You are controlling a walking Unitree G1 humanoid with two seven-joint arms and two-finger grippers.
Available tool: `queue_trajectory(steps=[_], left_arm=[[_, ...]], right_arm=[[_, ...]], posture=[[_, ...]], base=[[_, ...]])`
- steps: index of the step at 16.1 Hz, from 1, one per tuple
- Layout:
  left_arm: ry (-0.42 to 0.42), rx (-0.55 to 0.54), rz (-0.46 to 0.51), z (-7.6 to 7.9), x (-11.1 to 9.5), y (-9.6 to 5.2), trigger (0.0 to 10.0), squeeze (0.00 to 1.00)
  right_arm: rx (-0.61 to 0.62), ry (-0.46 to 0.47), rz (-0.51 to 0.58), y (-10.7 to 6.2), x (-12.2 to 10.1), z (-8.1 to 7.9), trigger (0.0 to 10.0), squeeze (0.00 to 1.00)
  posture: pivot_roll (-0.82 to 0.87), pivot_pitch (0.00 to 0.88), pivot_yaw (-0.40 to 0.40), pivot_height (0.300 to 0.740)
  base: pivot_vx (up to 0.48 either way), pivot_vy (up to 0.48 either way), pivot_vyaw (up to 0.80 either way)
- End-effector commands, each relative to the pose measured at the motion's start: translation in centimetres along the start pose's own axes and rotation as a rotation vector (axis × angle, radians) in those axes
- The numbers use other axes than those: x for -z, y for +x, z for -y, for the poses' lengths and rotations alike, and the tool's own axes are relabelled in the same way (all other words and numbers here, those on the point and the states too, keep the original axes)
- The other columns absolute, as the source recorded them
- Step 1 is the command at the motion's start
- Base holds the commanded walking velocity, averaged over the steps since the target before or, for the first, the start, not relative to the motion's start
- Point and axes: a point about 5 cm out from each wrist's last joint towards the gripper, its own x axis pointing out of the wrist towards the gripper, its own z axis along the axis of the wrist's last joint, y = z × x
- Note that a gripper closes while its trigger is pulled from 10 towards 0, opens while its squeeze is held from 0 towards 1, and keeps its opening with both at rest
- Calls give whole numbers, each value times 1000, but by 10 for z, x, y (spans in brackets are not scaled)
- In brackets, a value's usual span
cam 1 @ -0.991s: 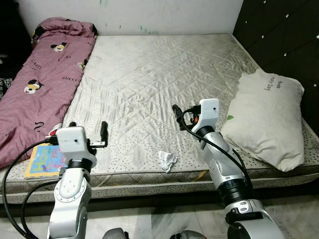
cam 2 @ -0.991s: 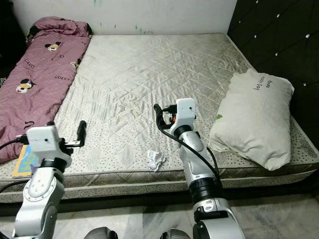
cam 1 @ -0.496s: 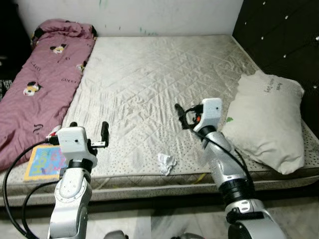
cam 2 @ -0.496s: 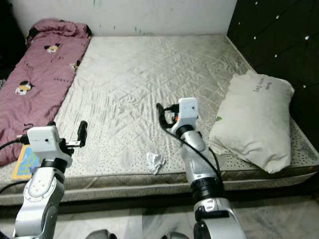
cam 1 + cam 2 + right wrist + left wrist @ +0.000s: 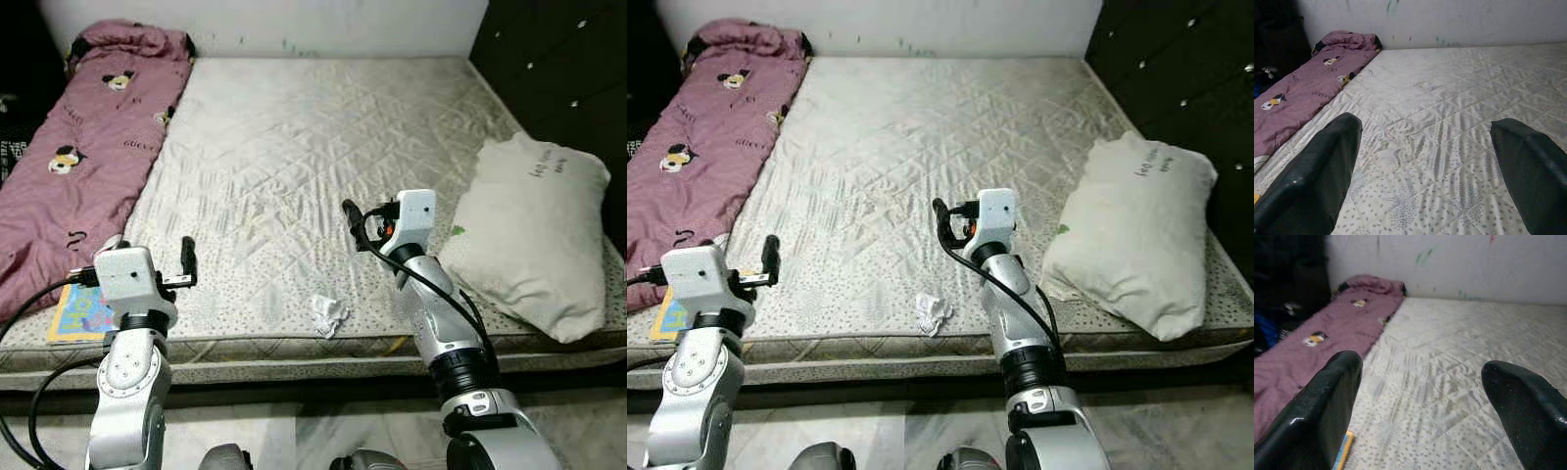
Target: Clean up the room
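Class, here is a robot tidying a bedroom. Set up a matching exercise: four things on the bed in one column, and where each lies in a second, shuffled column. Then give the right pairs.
Things:
1. crumpled tissue
2. white pillow
3. pink blanket
4. colourful book

Places:
A. along the bed's left side, up to the wall
B. near the front edge, about the middle
C. at the front left corner, partly under the blanket
D. on the right side, next to the dark headboard

Pairs: 1-B, 2-D, 3-A, 4-C

spread end effector (image 5: pixel 1420 401) over mattress (image 5: pixel 1459 352)
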Motion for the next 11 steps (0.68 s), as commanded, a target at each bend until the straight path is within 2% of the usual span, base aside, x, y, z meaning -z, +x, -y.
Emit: queue_trajectory(steps=[1, 2, 3, 6, 7, 9, 11], left_arm=[[28, -19, 30, -4, -4, -1, 10000, 0], [86, -19, 65, -8, -8, -1, 10000, 0], [109, -35, 69, -10, -9, -1, 10000, 0], [114, -74, 104, -12, -13, 1, 10000, 0], [107, -93, 85, -10, -14, 0, 10000, 0], [-22, -87, 9, 0, -10, -6, 10000, 0], [-24, -47, -11, 11, -4, -14, 10000, 0]], right_arm=[[6, 10, 20, 1, -4, 1, 10000, 0], [4, 10, 23, 1, -5, 1, 10000, 0], [2, 9, 25, 1, -6, 0, 10000, 0], [2, 16, 40, -1, -11, 1, 10000, 0], [0, 15, 41, -3, -12, 0, 10000, 0], [-10, 11, 44, -6, -13, -1, 10000, 0], [-15, 6, 34, -7, -11, -3, 10000, 0]], posture=[[0, 45, -12, 740], [0, 45, -12, 740], [0, 45, -12, 740], [4, 43, -15, 740], [1, 43, -13, 740], [-1, 41, -12, 740], [-4, 52, -10, 740]], base=[[0, 0, 0], [0, 0, 0], [0, 0, 0], [0, 0, 0], [0, 0, 0], [0, 0, 0], [0, 0, 0]])
